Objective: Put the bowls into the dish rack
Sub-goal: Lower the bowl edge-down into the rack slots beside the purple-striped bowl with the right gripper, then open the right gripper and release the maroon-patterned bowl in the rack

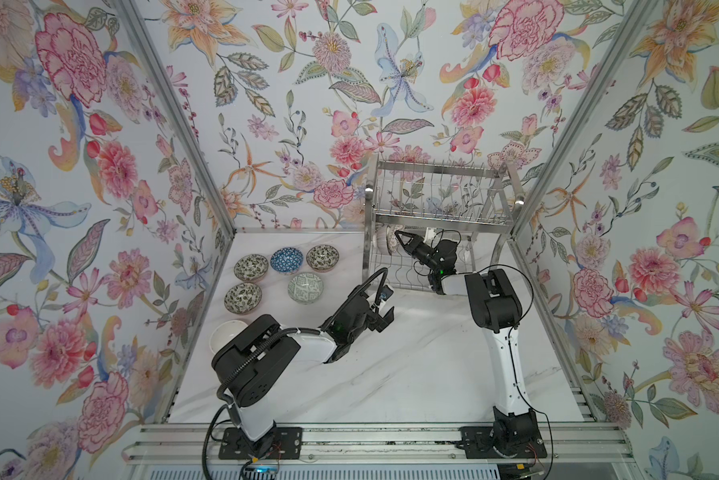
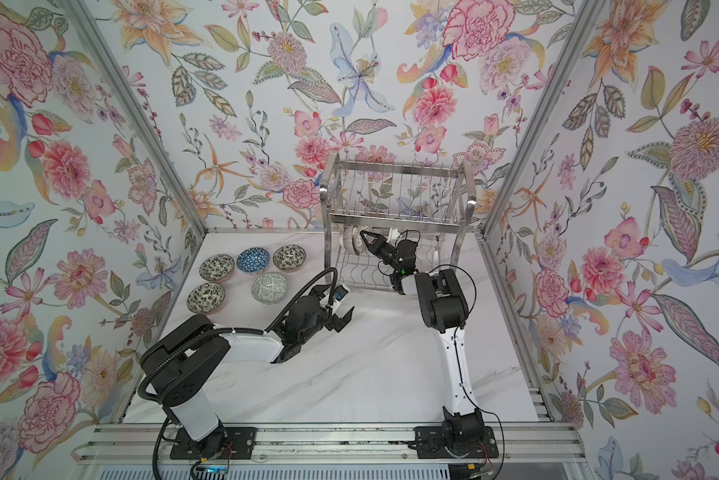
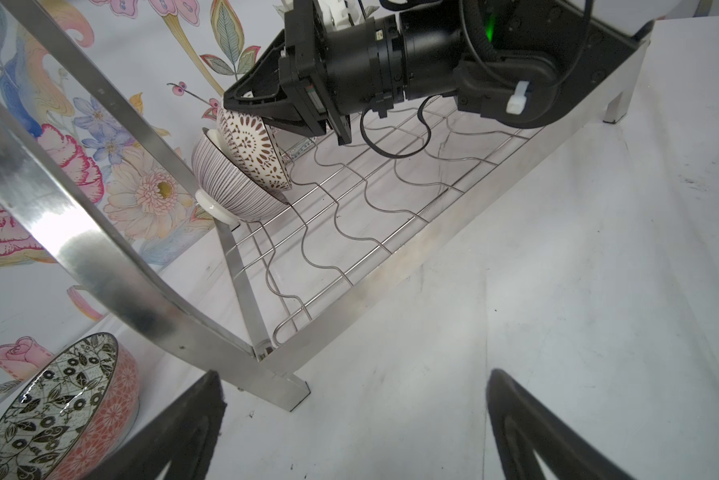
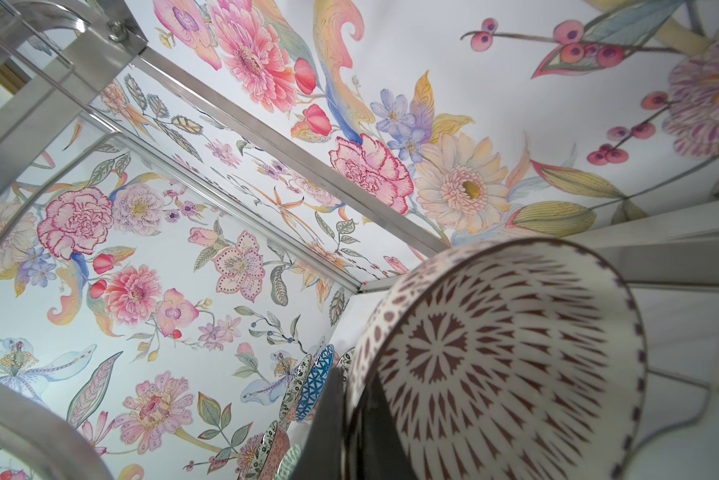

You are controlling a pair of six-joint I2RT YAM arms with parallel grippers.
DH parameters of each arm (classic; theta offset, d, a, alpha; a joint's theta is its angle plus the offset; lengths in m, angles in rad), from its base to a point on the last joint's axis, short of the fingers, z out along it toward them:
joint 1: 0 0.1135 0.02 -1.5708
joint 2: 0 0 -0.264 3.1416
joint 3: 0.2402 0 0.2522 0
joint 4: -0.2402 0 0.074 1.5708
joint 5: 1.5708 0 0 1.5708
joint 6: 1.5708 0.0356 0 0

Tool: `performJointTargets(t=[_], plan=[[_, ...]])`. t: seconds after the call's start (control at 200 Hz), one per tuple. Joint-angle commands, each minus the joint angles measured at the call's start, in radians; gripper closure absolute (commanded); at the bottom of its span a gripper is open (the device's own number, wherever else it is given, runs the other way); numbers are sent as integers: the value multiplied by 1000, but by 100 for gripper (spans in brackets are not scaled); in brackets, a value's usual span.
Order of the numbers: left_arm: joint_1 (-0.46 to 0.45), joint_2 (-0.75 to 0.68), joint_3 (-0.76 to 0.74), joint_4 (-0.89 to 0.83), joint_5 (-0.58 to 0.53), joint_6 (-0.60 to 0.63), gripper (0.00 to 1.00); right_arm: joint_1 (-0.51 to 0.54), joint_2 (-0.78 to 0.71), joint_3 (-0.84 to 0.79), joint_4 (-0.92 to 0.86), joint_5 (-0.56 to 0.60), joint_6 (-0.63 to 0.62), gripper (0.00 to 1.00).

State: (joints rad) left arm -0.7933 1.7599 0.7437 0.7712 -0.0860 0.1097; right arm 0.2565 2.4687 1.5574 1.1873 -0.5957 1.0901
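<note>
Right fingers [image 3: 262,99], clamped on a bowl [image 3: 251,151], seat it in the rack [image 3: 391,266]; next likely a gentle release; left fingers [image 3: 183,432] gape empty.

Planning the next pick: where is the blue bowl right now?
In both top views the blue bowl sits on the left of the table, in the middle of the far row of three, between two black-and-white bowls.

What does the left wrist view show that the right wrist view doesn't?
Only left wrist: a striped bowl leaning in the rack's lower tier beside the held bowl, and the open left gripper. Only right wrist: the held bowl's patterned inside and a blue bowl farther off. Both: the rack and the right gripper shut on the held bowl's rim.
</note>
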Motion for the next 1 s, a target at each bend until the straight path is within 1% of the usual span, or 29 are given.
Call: performJointTargets(t=[0.0,0.16,0.48,0.555,0.996], plan=[[-15,-11,-3,5,-14,13,1,-2,13,50,80,-18,7,98],[-15,-10,-1,2,-15,13,1,-2,11,42,51,-17,-15,98],[-15,-10,3,-4,-20,13,1,-1,-29,20,-92,-3,-109,98],[-15,-10,5,-5,-20,12,1,0,-39,18,-132,-1,-139,96],[-15,-8,10,-13,-21,7,1,3,-58,58,-325,-15,-242,95]])
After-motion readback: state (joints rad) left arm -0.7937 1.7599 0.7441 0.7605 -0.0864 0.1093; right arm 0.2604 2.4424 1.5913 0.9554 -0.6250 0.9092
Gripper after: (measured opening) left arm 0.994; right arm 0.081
